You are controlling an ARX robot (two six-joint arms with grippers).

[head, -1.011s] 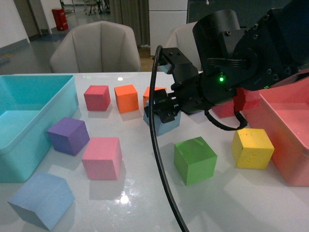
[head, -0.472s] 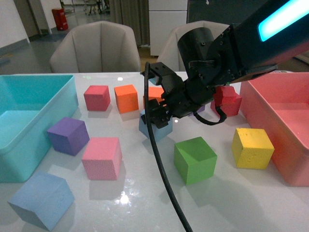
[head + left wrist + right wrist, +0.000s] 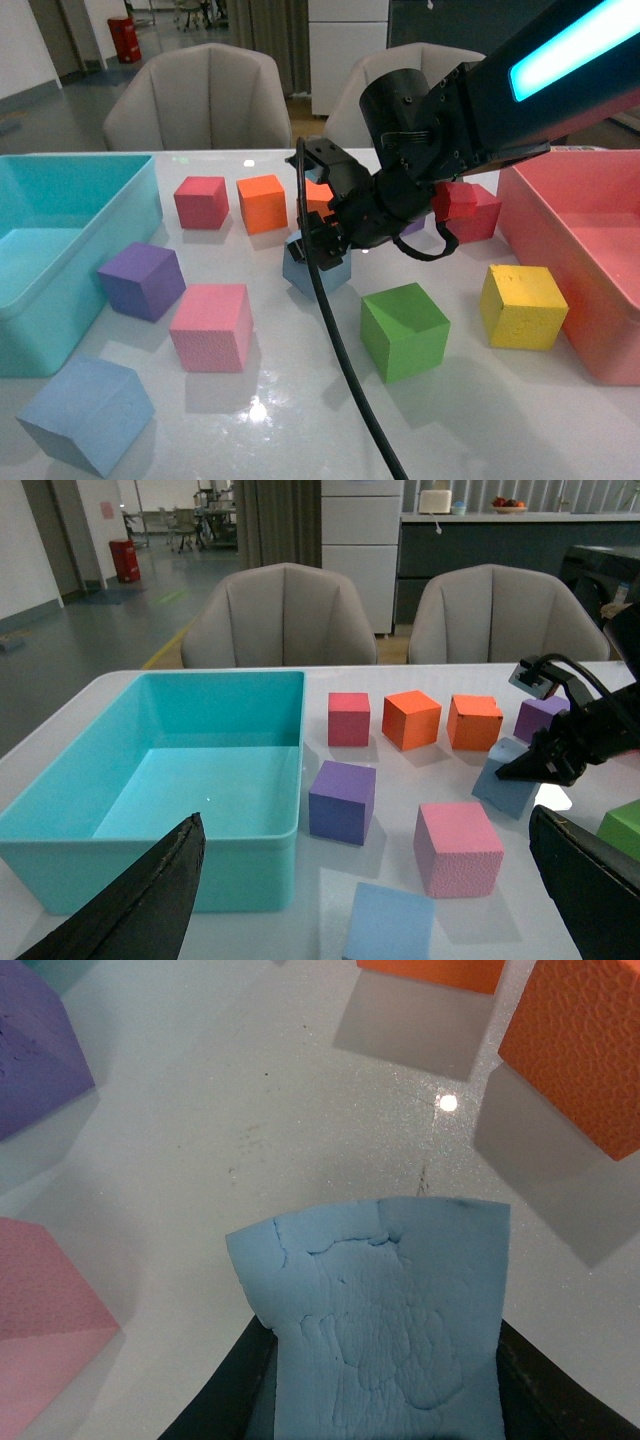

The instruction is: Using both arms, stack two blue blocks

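Glossy white bench [image 3: 500,420], a light glare [image 3: 258,410] on its surface. Left beige armchair [image 3: 283,615] and right beige armchair [image 3: 505,610] stand just behind it. Grey floor [image 3: 110,630] beyond. White wall [image 3: 20,540] and red cabinet [image 3: 124,560] at rear. White drawer unit [image 3: 360,530] beside dark counter [image 3: 480,545].

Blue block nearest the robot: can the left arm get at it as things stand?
Probably yes: the near blue block lies bare ahead of the open left pincer, nothing on it.

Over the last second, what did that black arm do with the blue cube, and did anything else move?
The right gripper, shut on one blue block, carried it a little leftward. The other blue block, the green cube and the teal bin stayed put.
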